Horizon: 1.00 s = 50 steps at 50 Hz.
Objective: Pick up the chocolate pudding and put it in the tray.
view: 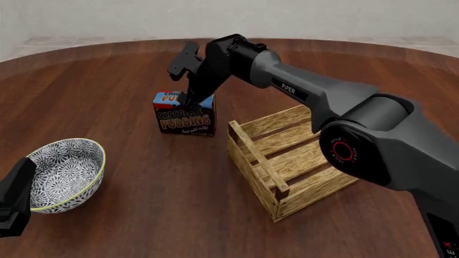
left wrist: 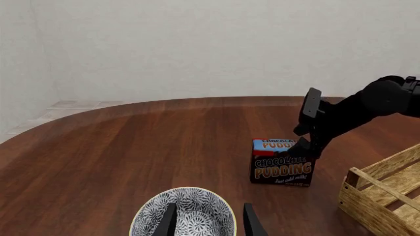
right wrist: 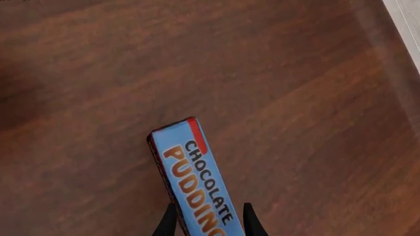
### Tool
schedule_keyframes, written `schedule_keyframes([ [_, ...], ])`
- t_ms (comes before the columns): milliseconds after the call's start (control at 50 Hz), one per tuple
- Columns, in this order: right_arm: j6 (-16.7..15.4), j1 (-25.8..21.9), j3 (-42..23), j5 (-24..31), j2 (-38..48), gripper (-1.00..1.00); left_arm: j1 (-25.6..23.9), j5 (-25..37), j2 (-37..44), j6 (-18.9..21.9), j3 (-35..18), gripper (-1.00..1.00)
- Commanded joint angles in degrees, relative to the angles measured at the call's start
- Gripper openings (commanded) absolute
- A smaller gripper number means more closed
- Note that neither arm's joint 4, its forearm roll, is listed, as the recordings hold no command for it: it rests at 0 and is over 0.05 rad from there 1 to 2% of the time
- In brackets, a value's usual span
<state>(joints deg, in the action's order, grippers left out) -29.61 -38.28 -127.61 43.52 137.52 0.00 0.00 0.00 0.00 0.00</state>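
- One chocolate pudding stands on the table, left of centre in the front view, near the one tray.
- Right gripper: fingers straddle the box top, contact unclear; an end-biased hold risks tipping.
- Left gripper hangs parted, empty, over one bowl.

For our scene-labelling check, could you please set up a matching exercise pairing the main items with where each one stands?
Things:
1. chocolate pudding
2. tray
3. bowl
4. right gripper

Places:
A. beneath the left gripper
B. upright on the table, beyond the tray's far corner
C. straddling the pudding's top
D. at the table's right, nothing inside

Pairs: 1-B, 2-D, 3-A, 4-C
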Motion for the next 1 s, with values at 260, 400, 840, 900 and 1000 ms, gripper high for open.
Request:
schedule_keyframes([
  [260, 0.3, 0.0, -2.1, 0.6, 1.8, 1.0, 0.0, 0.0, 0.0, 0.0, 0.0, 1.0],
  [400, 0.5, -0.1, -3.3, 1.1, 2.5, 1.0, 0.0, 0.0, 0.0, 0.0, 0.0, 1.0],
  [840, 1.0, -0.3, -6.5, 2.3, 4.8, 1.0, 0.0, 0.0, 0.0, 0.0, 0.0, 1.0],
  [900, 1.0, -0.3, -6.9, 2.6, 5.0, 1.0, 0.0, 0.0, 0.0, 0.0, 0.0, 1.0],
  [1000, 1.1, -0.2, -8.4, 3.1, 5.9, 1.0, 0.0, 0.0, 0.0, 0.0, 0.0, 1.0],
])
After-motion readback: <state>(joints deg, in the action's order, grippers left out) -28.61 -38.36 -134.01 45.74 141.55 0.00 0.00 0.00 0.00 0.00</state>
